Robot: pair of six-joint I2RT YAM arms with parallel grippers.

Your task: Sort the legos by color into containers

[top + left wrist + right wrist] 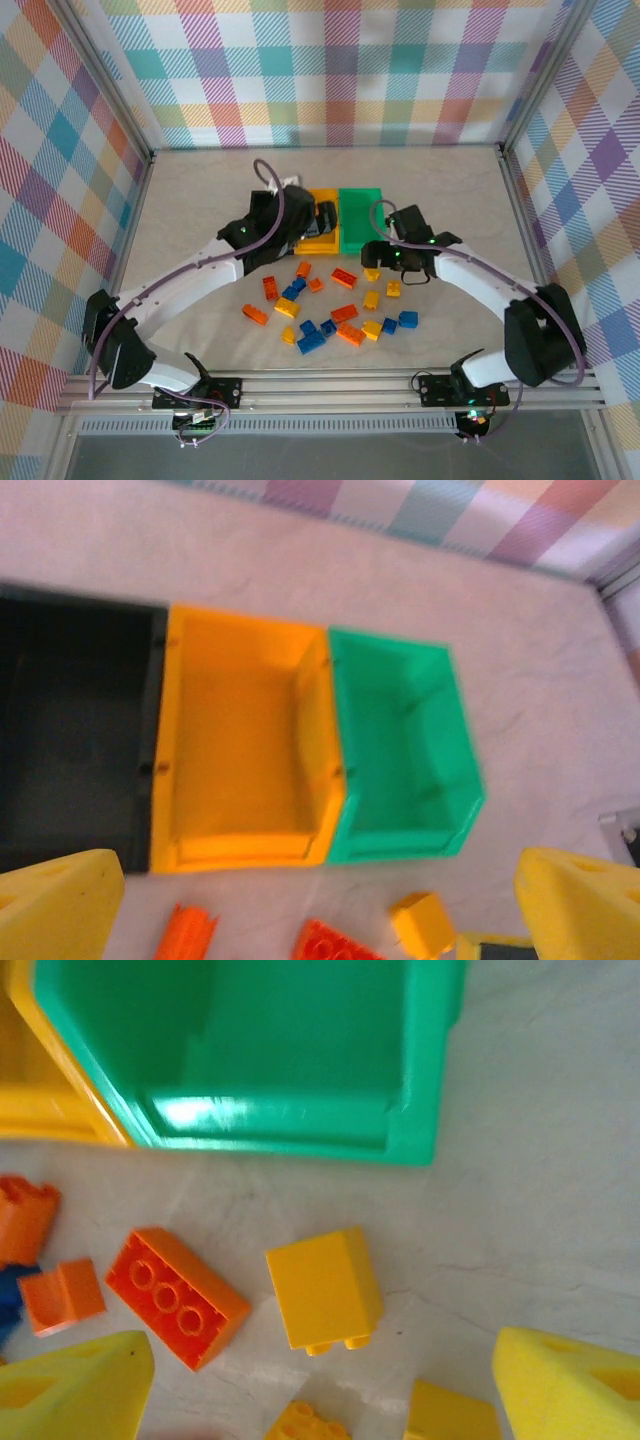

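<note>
Top external: desk [200, 200] carries green bin [359, 218], w/ yellow bin [240, 750] touching its left side, black bin [70, 730] beyond that. Legos [345, 313] lie scattered near side of green bin. Right jaws apart, straddling yellow brick [322, 1285] just in front of it. Orange brick [178, 1296] alongside may get pinched too. Left jaws apart, empty.

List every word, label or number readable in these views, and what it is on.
None readable. The black bin, yellow bin, green bin and loose bricks carry no lettering; the studs on the orange brick are too blurred to tell.
</note>
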